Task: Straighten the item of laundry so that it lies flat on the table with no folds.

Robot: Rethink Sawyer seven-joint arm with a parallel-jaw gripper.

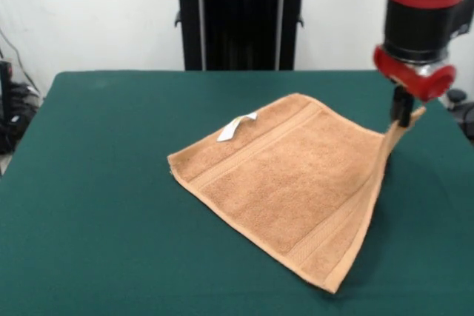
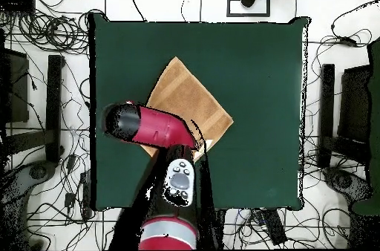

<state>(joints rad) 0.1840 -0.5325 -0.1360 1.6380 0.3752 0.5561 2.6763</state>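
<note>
1 corner of the orange towel (image 1: 289,183) is held pinched and lifted by the gripper (image 1: 402,118) above the green table (image 1: 96,205).

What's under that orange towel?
Only the green table shows around the towel. The gripper lifts one corner; nothing shows beneath it. The rest is covered.

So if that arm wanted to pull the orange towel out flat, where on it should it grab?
By a corner, from above. The gripper is shut on one corner of the towel, lifting it off the table while the rest lies flat. Thin cloth offers little to pinch mid-sheet; a corner lets it pull the edge straight.
</note>
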